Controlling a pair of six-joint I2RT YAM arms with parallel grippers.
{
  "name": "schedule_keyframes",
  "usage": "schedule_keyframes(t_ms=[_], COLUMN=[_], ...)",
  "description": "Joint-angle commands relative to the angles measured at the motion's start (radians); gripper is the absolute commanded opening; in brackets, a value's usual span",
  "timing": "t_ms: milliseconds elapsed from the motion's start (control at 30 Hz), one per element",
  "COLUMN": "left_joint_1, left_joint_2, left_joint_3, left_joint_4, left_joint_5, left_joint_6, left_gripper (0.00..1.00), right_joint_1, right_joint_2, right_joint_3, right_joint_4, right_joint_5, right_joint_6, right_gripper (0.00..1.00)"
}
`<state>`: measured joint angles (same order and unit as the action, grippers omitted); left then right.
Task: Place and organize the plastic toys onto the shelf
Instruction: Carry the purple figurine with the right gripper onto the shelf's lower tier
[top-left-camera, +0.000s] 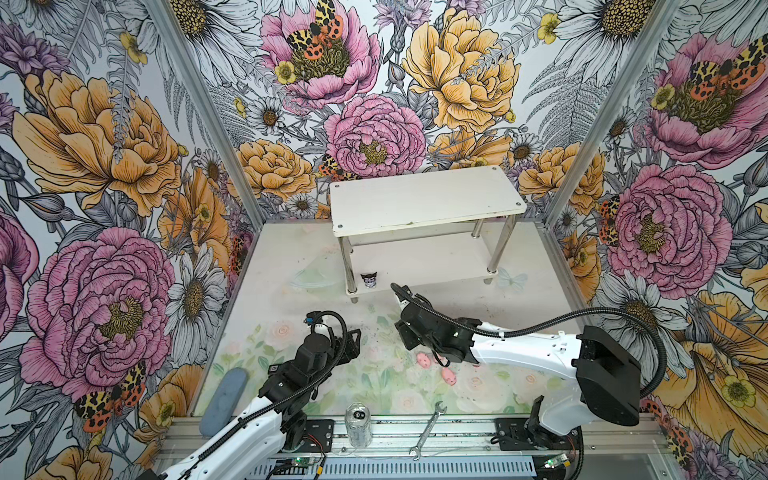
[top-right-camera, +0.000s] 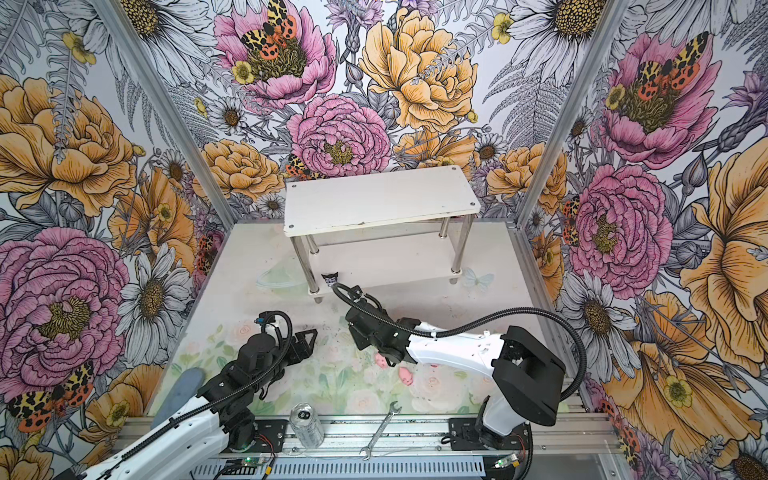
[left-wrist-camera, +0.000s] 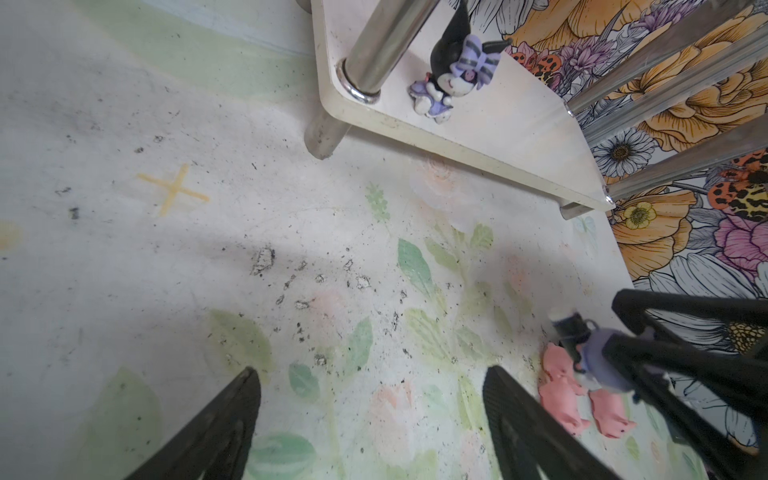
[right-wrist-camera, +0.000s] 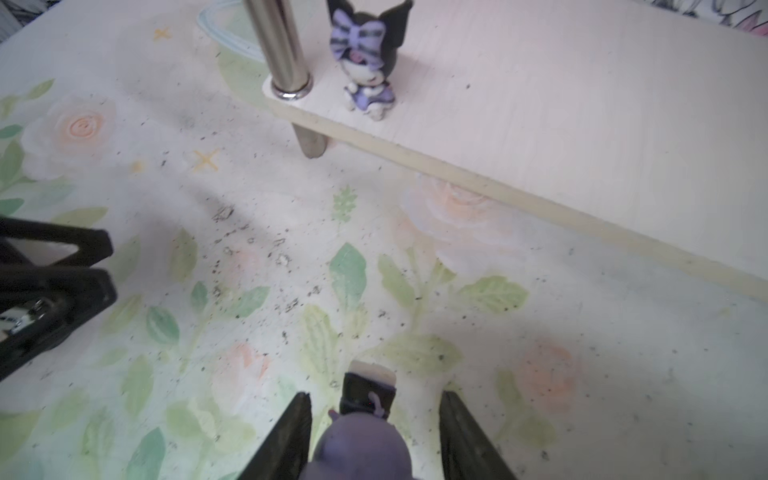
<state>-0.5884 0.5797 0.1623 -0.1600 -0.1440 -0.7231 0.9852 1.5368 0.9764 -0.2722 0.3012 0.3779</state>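
Right wrist view puts a purple figurine (right-wrist-camera: 361, 444) between the fingers of the right gripper (right-wrist-camera: 376, 399), low over the middle of the tabletop (right-wrist-camera: 208, 291). The jaws stand about half open, with one finger close against the toy and a gap showing at the other, so I cannot tell whether it is truly pinched. In the left wrist view, pink pigs (left-wrist-camera: 561, 390) lie on the tabletop just beside that gripper. A standing figurine (right-wrist-camera: 368, 70) is upright on the lower tier of the shelf (right-wrist-camera: 540, 104), at its front left corner, just beside a chrome leg (right-wrist-camera: 286, 45). The left gripper (left-wrist-camera: 372, 374) is spread wide above the tabletop and grasps nothing. A clear can (top-left-camera: 358, 424) and a wrench (top-left-camera: 428, 430) lie at the tabletop's front edge.
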Motion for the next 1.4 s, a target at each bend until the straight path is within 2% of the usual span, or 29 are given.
schedule_keyframes(t_ms=[0, 233, 600, 800, 1100, 1367], left_joint_1=[0.010, 0.013, 0.032, 0.043, 0.048, 0.049], left_joint_2=[-0.009, -0.017, -0.041, -0.030, -0.025, -0.024], left_joint_3=[-0.002, -0.012, -0.023, -0.022, -0.024, -0.023], left_joint_4=[-0.005, -0.015, -0.046, -0.034, -0.032, -0.032], left_joint_5=[0.000, -0.009, -0.019, -0.017, -0.008, -0.008], left_joint_6=[0.025, 0.019, 0.022, 0.019, 0.017, 0.017], left_gripper=[0.86, 0.86, 0.86, 0.86, 0.86, 0.86], right_joint_1=[-0.071, -0.226, -0.294, -0.301, -0.306, -0.314], right_joint_2=[-0.006, 0.098, 0.287, 0.355, 0.420, 0.435], right_joint_3=[0.059, 0.208, 0.395, 0.458, 0.499, 0.501], right_joint_4=[-0.059, -0.061, -0.079, -0.078, -0.079, -0.079], right_joint_5=[0.040, -0.037, -0.077, -0.068, 0.023, 0.026], right_joint_6=[-0.160, -0.307, -0.413, -0.391, -0.322, -0.261], right_gripper=[0.18, 0.14, 0.13, 0.13, 0.12, 0.12])
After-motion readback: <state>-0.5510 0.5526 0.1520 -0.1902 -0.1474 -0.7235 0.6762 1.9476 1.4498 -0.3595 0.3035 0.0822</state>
